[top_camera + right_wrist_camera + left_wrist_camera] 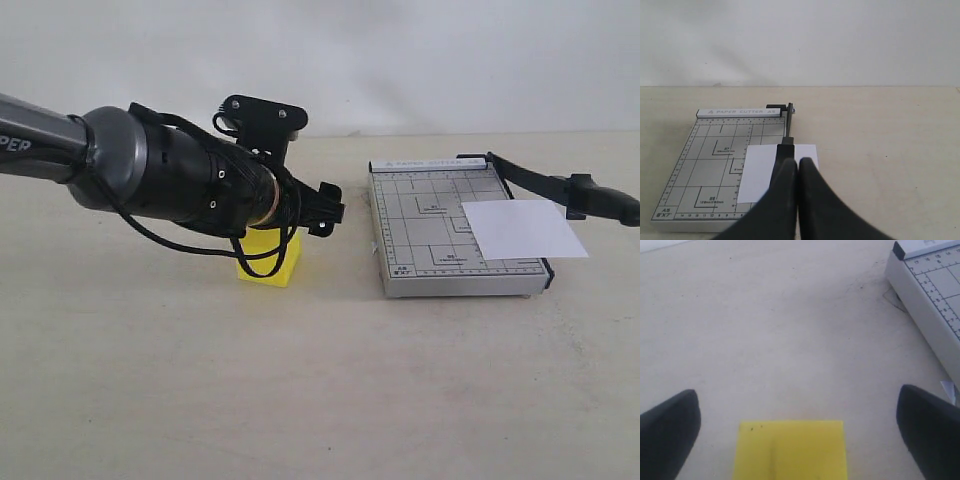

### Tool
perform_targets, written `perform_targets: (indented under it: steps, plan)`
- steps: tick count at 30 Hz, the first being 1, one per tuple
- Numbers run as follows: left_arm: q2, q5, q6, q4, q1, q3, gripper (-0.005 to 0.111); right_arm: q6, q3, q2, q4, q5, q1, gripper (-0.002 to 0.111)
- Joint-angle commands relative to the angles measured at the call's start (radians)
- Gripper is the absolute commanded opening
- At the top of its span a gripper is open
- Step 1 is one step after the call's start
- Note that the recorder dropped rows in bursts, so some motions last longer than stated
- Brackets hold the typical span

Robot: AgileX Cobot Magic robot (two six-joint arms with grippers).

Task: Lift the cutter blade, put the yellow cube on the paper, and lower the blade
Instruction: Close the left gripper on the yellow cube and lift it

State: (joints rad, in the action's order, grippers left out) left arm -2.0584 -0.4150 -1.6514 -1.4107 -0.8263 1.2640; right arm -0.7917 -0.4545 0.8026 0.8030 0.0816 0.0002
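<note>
The yellow cube [270, 258] sits on the table left of the cutter, partly under my left arm. My left gripper [800, 436] is open, its fingers [667, 437] wide on either side of the cube [790, 450] without touching it. The cutter blade [530, 180] is raised at an angle above the paper [522, 228], which lies on the right side of the grey base [420, 235]. My right gripper [799, 162] has its fingers pressed together at the blade's handle end [787, 150]. The thin blade [788, 122] runs ahead to the hinge. I cannot see the handle between the fingers.
The cutter base [935, 305] stands a short way right of the cube, with bare table between them. The paper [760, 175] overhangs the base's cutting edge. A pale wall closes off the back of the table.
</note>
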Motion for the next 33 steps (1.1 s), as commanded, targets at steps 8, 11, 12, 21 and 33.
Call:
perform_targets:
  steps: [8,11,12,21,33]
  plan:
    - [-0.041,0.178,0.011,0.019,0.050,0.002,0.104,-0.003,-0.006,-0.005,-0.002,0.004,0.000,0.000]
    - [-0.060,0.178,0.011,0.035,0.050,0.002,0.104,-0.003,-0.006,-0.005,-0.002,0.004,0.000,0.000]
    - [-0.061,0.178,0.011,0.042,0.050,0.002,0.104,-0.003,-0.006,-0.005,-0.002,0.004,0.000,0.000]
    - [-0.065,0.149,0.011,0.046,0.050,0.002,0.088,-0.005,-0.006,-0.005,-0.002,0.004,0.000,0.000]
    - [-0.055,0.071,0.204,0.218,0.050,0.002,0.007,-0.005,-0.006,-0.005,-0.004,-0.006,0.000,0.000]
